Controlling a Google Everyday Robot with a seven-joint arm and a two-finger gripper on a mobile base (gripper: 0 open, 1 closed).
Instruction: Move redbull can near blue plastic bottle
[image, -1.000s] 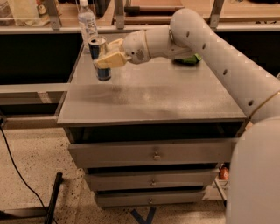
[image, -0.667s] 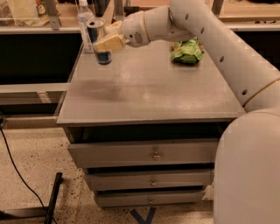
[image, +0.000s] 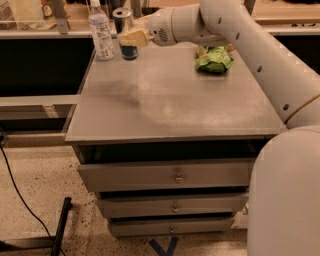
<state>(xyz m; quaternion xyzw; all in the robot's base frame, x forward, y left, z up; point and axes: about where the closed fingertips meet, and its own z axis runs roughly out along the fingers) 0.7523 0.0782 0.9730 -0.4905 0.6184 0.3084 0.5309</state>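
Observation:
The redbull can (image: 128, 51) is held upright above the far left of the grey cabinet top (image: 170, 105), its silver top showing and its lower body dark blue. The blue plastic bottle (image: 101, 33), clear with a white cap and pale label, stands just left of the can with a small gap between them. My gripper (image: 131, 36) reaches in from the right at the end of the white arm (image: 235, 30). Its yellowish fingers (image: 135, 38) are closed around the can's middle and hide part of it.
A green crinkly snack bag (image: 214, 59) lies at the far right of the cabinet top. The cabinet has three drawers (image: 170, 177) in front. A rail and shelf run behind the cabinet. A black cable (image: 15, 190) lies on the floor at left.
My gripper has carried the can further back and right, and it is now held beside the bottle. The bottle and snack bag have not moved.

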